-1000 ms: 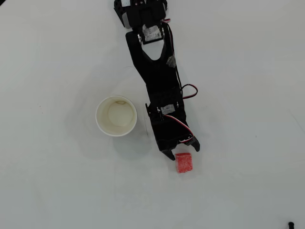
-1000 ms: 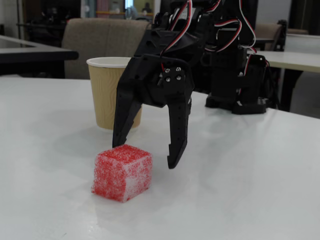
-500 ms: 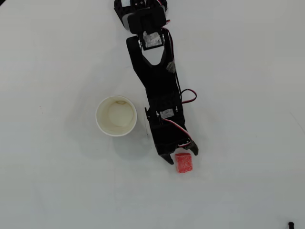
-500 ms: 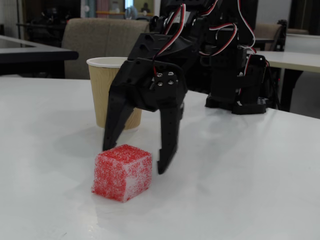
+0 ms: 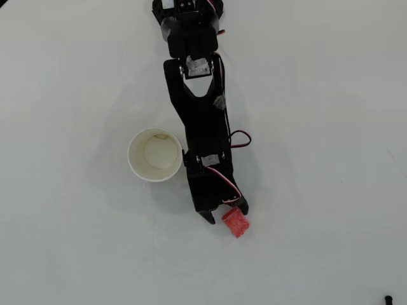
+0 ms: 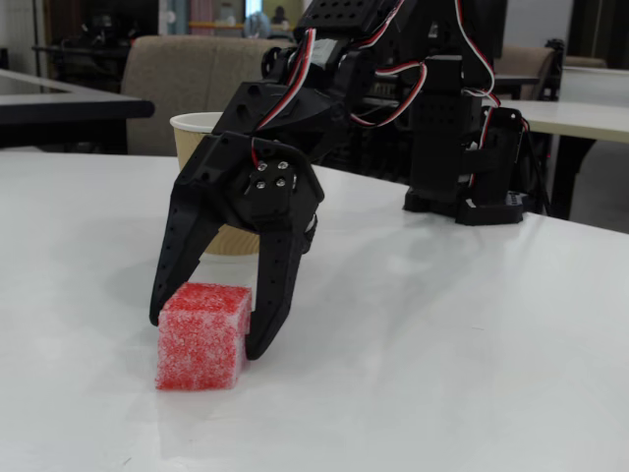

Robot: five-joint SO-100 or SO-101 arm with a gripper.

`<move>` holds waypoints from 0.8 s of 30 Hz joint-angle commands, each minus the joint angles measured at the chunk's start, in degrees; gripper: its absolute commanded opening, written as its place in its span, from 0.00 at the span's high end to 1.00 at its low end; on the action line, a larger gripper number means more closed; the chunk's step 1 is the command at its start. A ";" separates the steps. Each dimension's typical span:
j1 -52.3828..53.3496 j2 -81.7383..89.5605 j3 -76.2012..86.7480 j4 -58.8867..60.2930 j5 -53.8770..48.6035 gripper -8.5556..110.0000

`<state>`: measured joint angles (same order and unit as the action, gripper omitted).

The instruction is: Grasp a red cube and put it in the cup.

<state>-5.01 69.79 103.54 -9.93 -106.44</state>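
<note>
The red cube [image 5: 236,224] lies on the white table, turned at an angle, right at my gripper's [image 5: 226,216] fingertips. In the fixed view the cube [image 6: 201,336] sits between the two black fingers. My left finger [image 6: 267,315] presses against its side and my right finger [image 6: 169,285] stands at its other edge. The jaws are still spread about a cube's width, so the gripper [image 6: 204,334] is open. The white paper cup [image 5: 131,154] stands upright to the left of the arm in the overhead view. In the fixed view the cup [image 6: 193,122] is mostly hidden behind the gripper.
The arm's base [image 5: 187,16] is at the top of the overhead view. A small dark object [image 5: 387,298] lies at the lower right corner. Chairs and other tables stand behind the arm in the fixed view.
The arm has swung to my right and lower. Its fingers now straddle the cube, which has been nudged to my right and rotated. The cup has not moved.
</note>
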 commanded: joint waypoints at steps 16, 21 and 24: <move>-0.97 5.10 -1.67 -0.70 -0.79 0.70; -2.02 8.26 1.49 -0.35 -0.79 0.70; -2.46 9.58 2.81 -0.35 -0.79 0.70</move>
<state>-7.12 72.33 106.26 -9.93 -106.44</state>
